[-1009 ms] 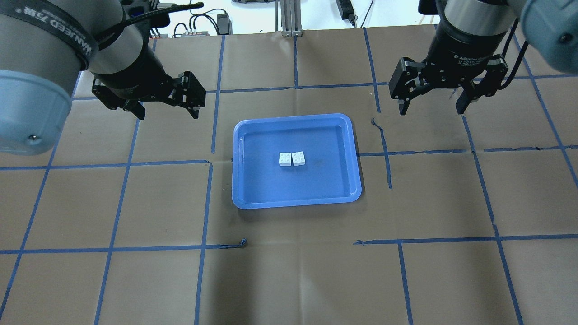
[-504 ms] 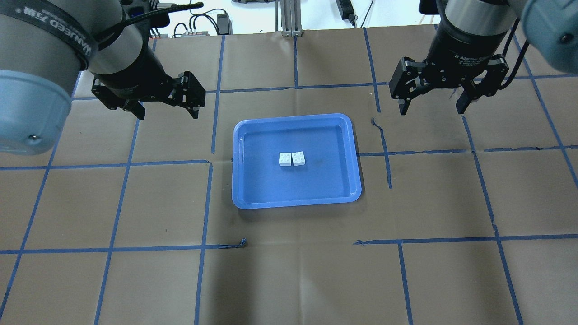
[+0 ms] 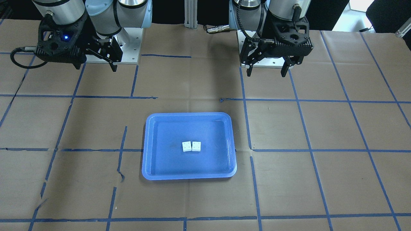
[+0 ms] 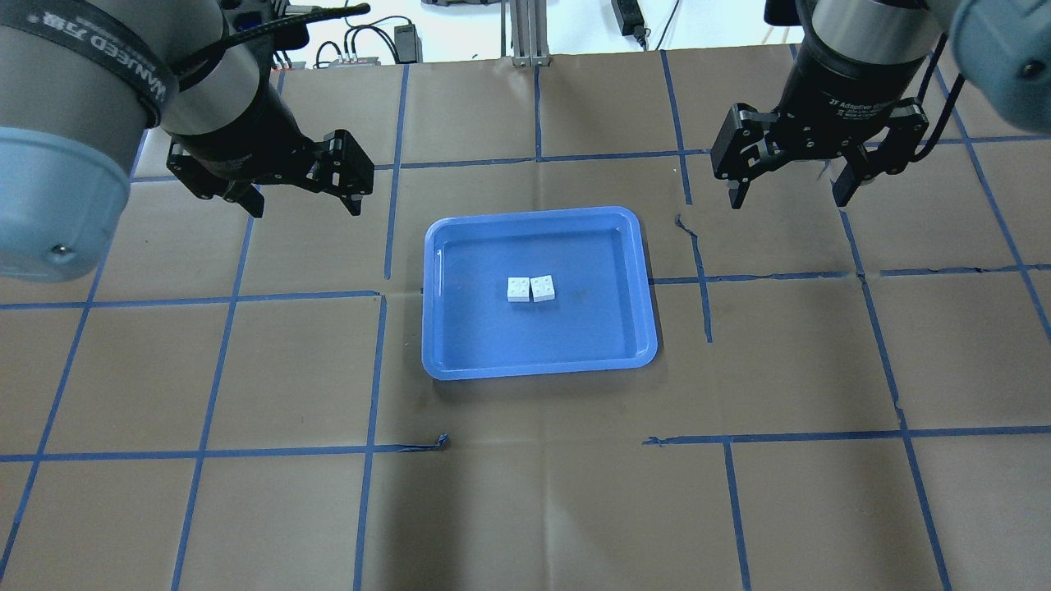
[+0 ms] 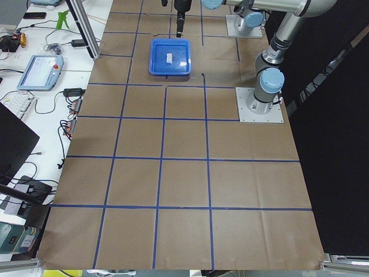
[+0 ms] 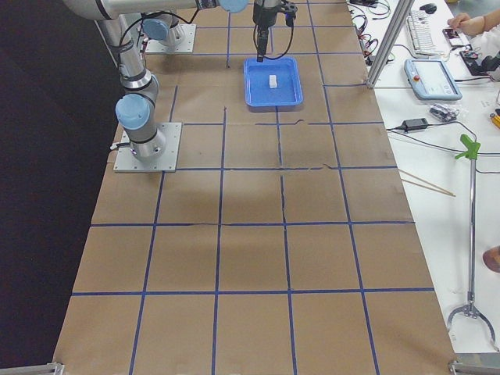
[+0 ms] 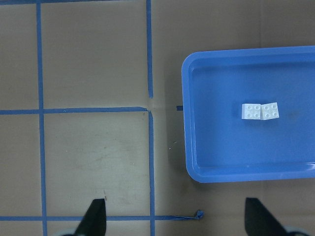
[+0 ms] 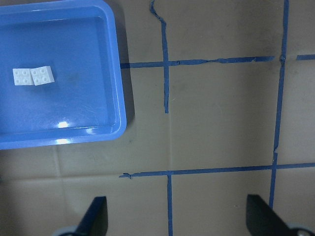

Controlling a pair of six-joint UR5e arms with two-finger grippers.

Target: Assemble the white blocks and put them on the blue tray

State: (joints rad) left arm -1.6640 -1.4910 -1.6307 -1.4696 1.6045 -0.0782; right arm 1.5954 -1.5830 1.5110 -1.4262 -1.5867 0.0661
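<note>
Two white blocks (image 4: 518, 289) (image 4: 542, 287) lie side by side, touching, studs up, in the middle of the blue tray (image 4: 493, 341). They also show in the front view (image 3: 186, 146) (image 3: 196, 146), the left wrist view (image 7: 251, 111) and the right wrist view (image 8: 42, 74). My left gripper (image 4: 305, 205) is open and empty, hovering over the table beyond the tray's far left corner. My right gripper (image 4: 786, 201) is open and empty, hovering beyond the tray's far right corner. Neither touches the tray or the blocks.
The table is covered in brown paper with a grid of blue tape (image 4: 374, 361). Cables and a metal post (image 4: 525, 33) stand past the far edge. Both arm bases (image 3: 128, 38) sit at the robot's side of the table.
My right gripper has drifted very slightly to the right in the overhead view. The left gripper, the tray and the blocks have not moved.
</note>
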